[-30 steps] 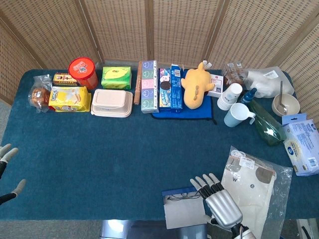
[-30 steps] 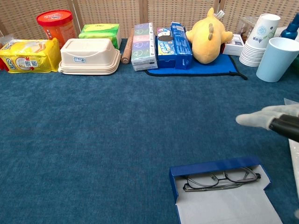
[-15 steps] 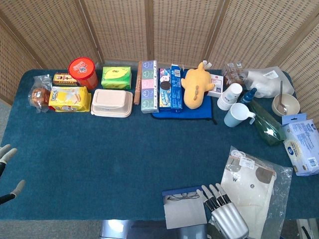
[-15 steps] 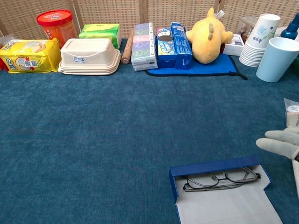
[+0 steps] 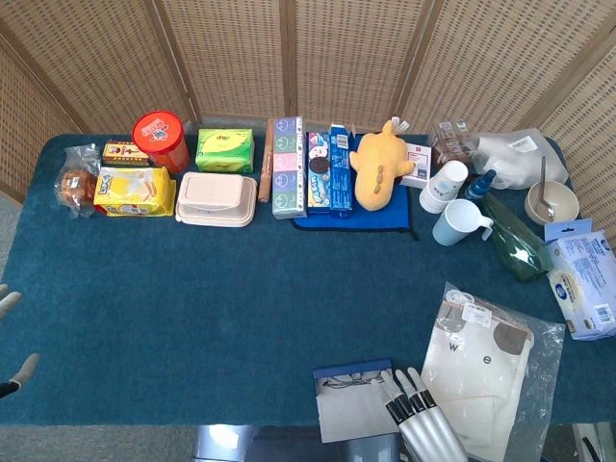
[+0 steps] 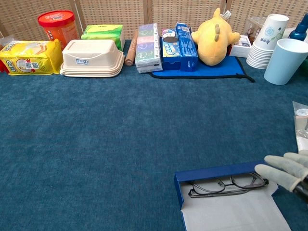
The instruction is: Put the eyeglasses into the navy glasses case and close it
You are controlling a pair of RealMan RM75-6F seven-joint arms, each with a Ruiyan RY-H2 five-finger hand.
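Observation:
The navy glasses case (image 6: 219, 173) lies open near the table's front edge, its grey lid (image 6: 236, 216) flat toward me. Thin-framed eyeglasses (image 6: 226, 186) rest inside it, against the navy back wall; in the head view the eyeglasses (image 5: 348, 382) lie in the case (image 5: 354, 405). My right hand (image 5: 423, 425) hovers at the case's right end, fingers stretched out and holding nothing; its pale fingertips (image 6: 283, 172) show just over the case's right corner. Only two fingertips of my left hand (image 5: 12, 337) show at the far left edge, spread apart.
A clear bag holding a cloth tote (image 5: 486, 371) lies right of the case. Along the back stand snack boxes, a beige lunch box (image 5: 217, 198), a yellow plush toy (image 5: 377, 166), paper cups (image 5: 443, 185) and a pale blue mug (image 5: 460, 223).
My right hand has drawn back toward the front edge and lowered to the case's right end. The left hand has slipped further out of view. Glasses and case have not moved.

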